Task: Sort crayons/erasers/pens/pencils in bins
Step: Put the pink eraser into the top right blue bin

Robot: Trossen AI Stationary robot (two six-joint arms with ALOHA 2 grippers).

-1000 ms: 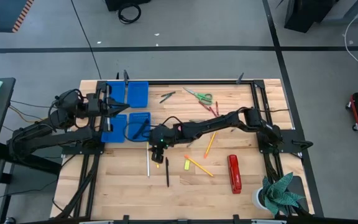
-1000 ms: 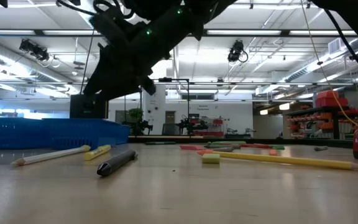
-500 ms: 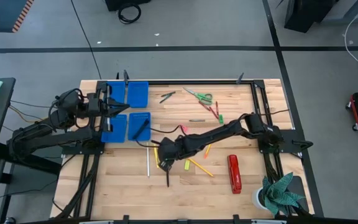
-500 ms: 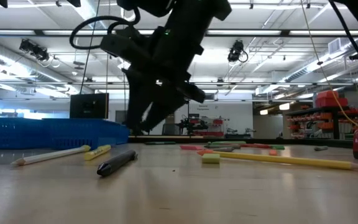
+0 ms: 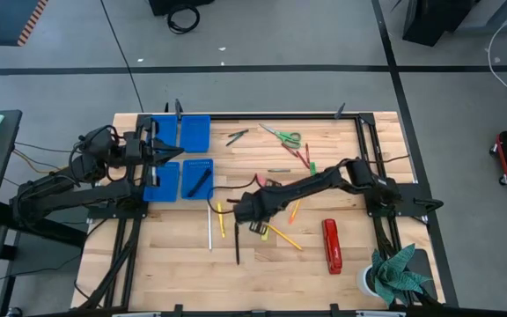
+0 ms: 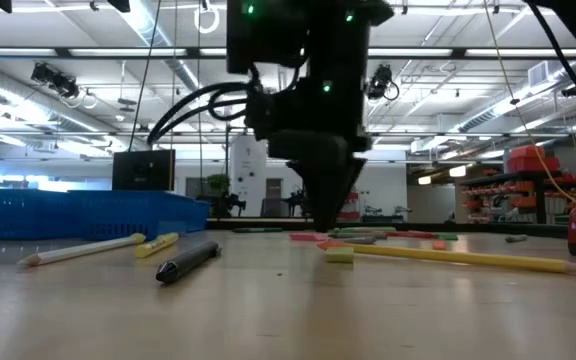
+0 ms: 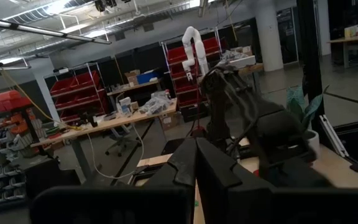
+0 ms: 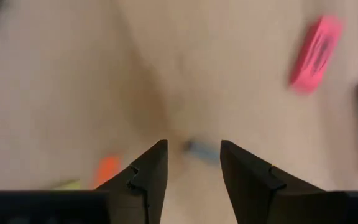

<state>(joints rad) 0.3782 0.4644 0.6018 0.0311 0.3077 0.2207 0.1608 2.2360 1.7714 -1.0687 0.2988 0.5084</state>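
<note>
Four blue bins (image 5: 194,132) stand at the table's far left; one (image 5: 197,180) holds a dark pen. My right gripper (image 5: 252,216) (image 8: 193,155) is open and points down over the table's middle. Loose items lie around it: a white pencil (image 5: 209,231), a short yellow stick (image 5: 221,218), a black pen (image 5: 237,246), a yellow pencil (image 5: 282,235) and an orange pencil (image 5: 296,207). In the low view the gripper (image 6: 325,222) hangs just above a yellow eraser (image 6: 339,255). Red and green crayons (image 5: 307,158) lie farther back. My left gripper (image 5: 161,151) (image 7: 196,165) is shut and waits over the bins.
A red stapler (image 5: 330,246) lies near the table's right near corner. Green-handled scissors (image 5: 282,136) lie at the far edge, with dark pens (image 5: 236,136) to their left. A potted plant (image 5: 393,275) stands on the table at the near right corner. Bare wood lies along the near edge.
My right gripper has moved away from the bins, first toward the table's near edge, then to the right. It has turned so that it hangs straight down over the loose pencils and the yellow eraser. The items on the table have stayed where they were.
</note>
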